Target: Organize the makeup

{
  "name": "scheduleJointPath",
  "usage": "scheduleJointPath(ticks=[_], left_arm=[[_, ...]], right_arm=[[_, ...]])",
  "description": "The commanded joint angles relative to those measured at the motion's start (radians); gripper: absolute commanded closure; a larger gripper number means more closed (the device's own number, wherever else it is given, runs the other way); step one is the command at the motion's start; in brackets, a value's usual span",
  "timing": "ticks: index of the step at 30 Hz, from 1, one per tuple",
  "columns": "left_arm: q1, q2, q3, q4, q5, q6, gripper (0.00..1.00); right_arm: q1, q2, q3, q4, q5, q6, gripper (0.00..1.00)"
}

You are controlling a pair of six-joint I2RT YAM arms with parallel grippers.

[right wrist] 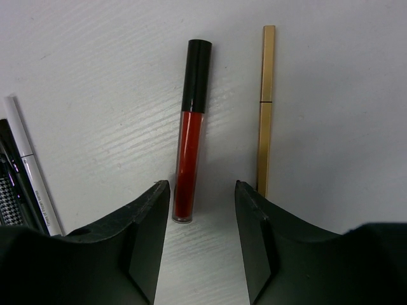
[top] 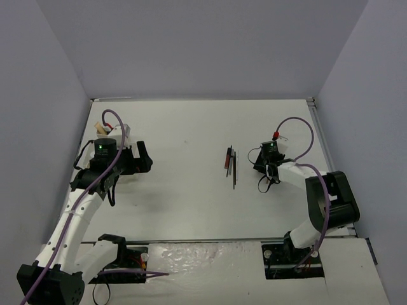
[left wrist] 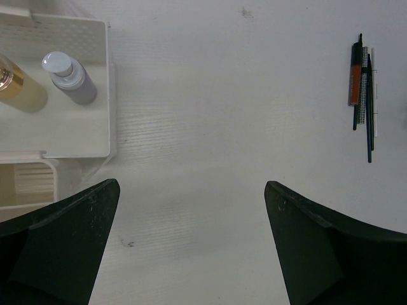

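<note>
The left arm's fingers (left wrist: 63,241) hang fully spread over the white surface (left wrist: 203,127). The white compartmented plastic tray (left wrist: 107,82) is at their 10 o'clock and a bundle of thin black pencils (left wrist: 365,95) at 2 o'clock. The nearer right arm's fingers (right wrist: 143,241), part spread and gripping nothing, bracket the near end of a red lip-gloss tube with a black cap (right wrist: 191,140), whose long axis runs 6 to 12 o'clock. A slim gold stick (right wrist: 266,114) beside it is cut off behind one finger, and overhead the wrist hides both.

Robot lab cell: white table (top: 191,127) boxed by plain grey walls (top: 203,44).
</note>
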Motion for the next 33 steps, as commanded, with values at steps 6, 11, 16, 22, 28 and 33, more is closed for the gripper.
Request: scheduleJointPath(ticks=[6, 11, 16, 22, 28, 33], left_arm=[[-0.005, -0.01, 0.053, 0.045, 0.002, 0.006, 0.03], [-0.005, -0.01, 0.051, 0.046, 0.004, 0.006, 0.03], [-0.004, -0.007, 0.055, 0.055, 0.024, -0.005, 0.03], [-0.011, 0.007, 0.103, 0.064, 0.165, -0.1, 0.03], [-0.084, -0.002, 0.15, 0.126, 0.226, -0.234, 0.03], [-0.178, 0.006, 0.156, 0.228, 0.224, -0.376, 0.03]], right_arm=[[-0.008, 0.053, 0.039, 0.046, 0.027, 0.011, 0.7], [-0.003, 0.074, 0.048, 0.044, 0.014, 0.008, 0.8], [0.009, 0.055, 0.052, 0.051, -0.006, -0.006, 0.99], [0.136, -0.146, 0.015, 0.133, -0.033, -0.104, 1.0], [0.339, -0.391, -0.055, 0.329, -0.111, -0.169, 1.0], [0.521, -0.459, -0.075, 0.485, -0.13, -0.231, 1.0]])
